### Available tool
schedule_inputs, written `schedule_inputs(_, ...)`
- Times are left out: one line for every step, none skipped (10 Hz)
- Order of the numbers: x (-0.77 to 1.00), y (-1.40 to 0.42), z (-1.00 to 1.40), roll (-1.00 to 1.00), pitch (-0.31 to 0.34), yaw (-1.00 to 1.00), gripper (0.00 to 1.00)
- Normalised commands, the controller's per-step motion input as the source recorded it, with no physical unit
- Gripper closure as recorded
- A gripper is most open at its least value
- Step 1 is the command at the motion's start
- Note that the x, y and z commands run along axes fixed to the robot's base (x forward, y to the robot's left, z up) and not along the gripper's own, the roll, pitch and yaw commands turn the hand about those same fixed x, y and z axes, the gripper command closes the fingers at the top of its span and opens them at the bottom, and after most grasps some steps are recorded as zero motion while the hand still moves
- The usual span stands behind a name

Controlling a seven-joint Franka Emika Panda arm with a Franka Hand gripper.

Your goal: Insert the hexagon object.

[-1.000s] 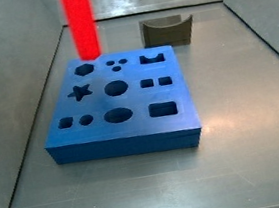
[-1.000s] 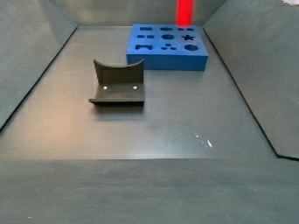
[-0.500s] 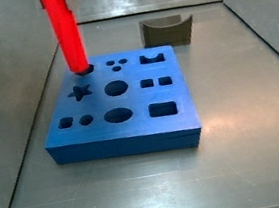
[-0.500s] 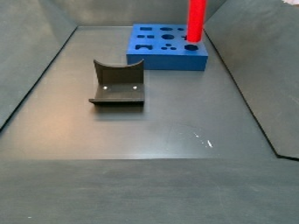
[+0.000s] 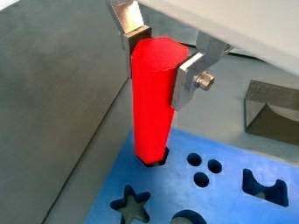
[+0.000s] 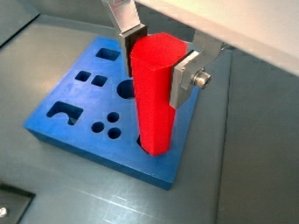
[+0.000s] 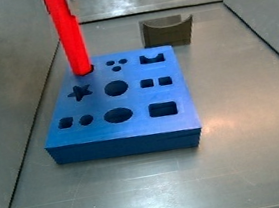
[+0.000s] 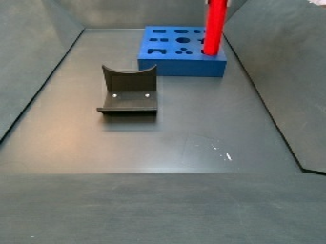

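The red hexagon bar (image 5: pixel 155 96) stands upright with its lower end just over a hole at a corner of the blue block (image 5: pixel 233 197). It shows the same way in the other wrist view (image 6: pixel 156 96) and in both side views (image 7: pixel 66 33) (image 8: pixel 215 26). My gripper (image 5: pixel 159 48) is shut on the bar's upper end, a silver finger (image 6: pixel 184 77) on each side. In both side views the gripper itself is cut off by the frame edge. The blue block (image 7: pixel 122 104) (image 8: pixel 182 50) has several shaped holes: star, circles, squares, an arch.
A dark grey arch-shaped block (image 7: pixel 167 30) (image 8: pixel 128 91) lies on the grey floor apart from the blue block, and shows in a wrist view (image 5: pixel 274 109). Grey walls enclose the floor on the sides and back.
The bar has come down from above the blue block to its corner hole. The arch block has not moved.
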Motion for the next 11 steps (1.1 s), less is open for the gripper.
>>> schedule_inputs(0.0, 0.0, -0.14, 0.0, -0.03, -0.23, 1.0)
schedule_inputs(0.04, -0.04, -0.18, 0.0, 0.0, -0.44, 1.0)
schedule_inputs(0.02, -0.07, -0.33, 0.0, -0.043, -0.52, 1.0)
schedule_inputs(0.06, -0.07, -0.38, -0.02, -0.106, -0.53, 1.0)
schedule_inputs(0.08, -0.08, -0.41, -0.01, -0.144, -0.48, 1.0)
schedule_inputs(0.11, -0.06, -0.48, 0.0, -0.176, -0.45, 1.0)
schedule_inputs(0.08, -0.04, -0.55, 0.0, -0.196, -0.41, 1.0)
schedule_inputs(0.07, -0.01, -0.55, 0.03, -0.161, -0.37, 1.0)
schedule_inputs(0.0, 0.0, -0.55, 0.05, -0.141, -0.29, 1.0)
schedule_inputs(0.0, 0.0, -0.59, 0.05, -0.161, -0.27, 1.0)
schedule_inputs(0.0, -0.01, -0.64, 0.04, -0.196, -0.25, 1.0)
